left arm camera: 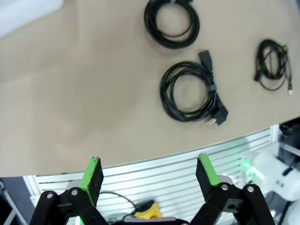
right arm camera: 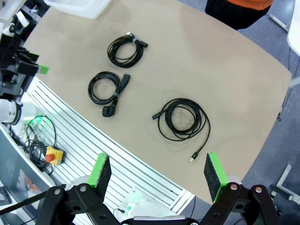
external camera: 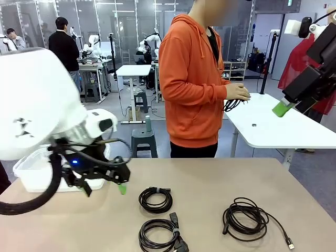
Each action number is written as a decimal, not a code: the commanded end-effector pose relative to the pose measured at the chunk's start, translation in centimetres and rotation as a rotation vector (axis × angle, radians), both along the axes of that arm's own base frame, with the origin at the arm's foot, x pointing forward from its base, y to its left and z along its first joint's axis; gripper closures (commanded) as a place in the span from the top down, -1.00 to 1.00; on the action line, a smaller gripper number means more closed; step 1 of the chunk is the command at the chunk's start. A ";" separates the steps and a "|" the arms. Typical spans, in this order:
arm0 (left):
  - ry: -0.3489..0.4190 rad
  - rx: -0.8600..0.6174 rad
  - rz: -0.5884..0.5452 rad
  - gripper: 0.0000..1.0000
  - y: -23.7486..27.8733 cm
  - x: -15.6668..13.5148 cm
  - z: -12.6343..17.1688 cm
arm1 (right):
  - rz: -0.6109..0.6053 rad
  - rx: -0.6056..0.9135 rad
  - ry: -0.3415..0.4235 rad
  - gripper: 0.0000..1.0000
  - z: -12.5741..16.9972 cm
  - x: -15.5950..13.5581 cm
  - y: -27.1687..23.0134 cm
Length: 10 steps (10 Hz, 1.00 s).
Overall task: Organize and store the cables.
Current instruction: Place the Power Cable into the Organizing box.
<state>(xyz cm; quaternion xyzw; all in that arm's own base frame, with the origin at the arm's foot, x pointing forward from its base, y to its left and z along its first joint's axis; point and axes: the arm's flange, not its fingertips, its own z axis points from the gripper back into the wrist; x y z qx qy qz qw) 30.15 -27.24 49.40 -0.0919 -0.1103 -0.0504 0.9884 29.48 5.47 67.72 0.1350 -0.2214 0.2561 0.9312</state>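
Three coiled black cables lie on the tan table. A banded coil sits in the middle, a coil with a plug lies nearer the front edge, and a looser coil with a small connector lies to the right. My left gripper hovers open just left of the middle coil, holding nothing. In the left wrist view the left gripper looks down on the same coils. My right gripper is open, high up to the right of the loose coil. The right gripper also appears at the upper right.
A white plastic bin stands at the table's left edge behind my left arm. A person in an orange hoodie stands beyond the far edge, holding another black cable coil over a white side table.
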 end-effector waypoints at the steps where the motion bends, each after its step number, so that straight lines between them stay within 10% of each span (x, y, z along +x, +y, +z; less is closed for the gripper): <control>1: -0.001 0.022 0.018 1.00 -3.1 1.0 -0.6 | 0.004 0.011 -0.007 1.00 0.0 0.2 0.0; 10: -0.019 0.147 -0.183 1.00 -10.8 2.0 -3.6 | 0.004 0.011 -0.007 1.00 0.0 0.2 0.0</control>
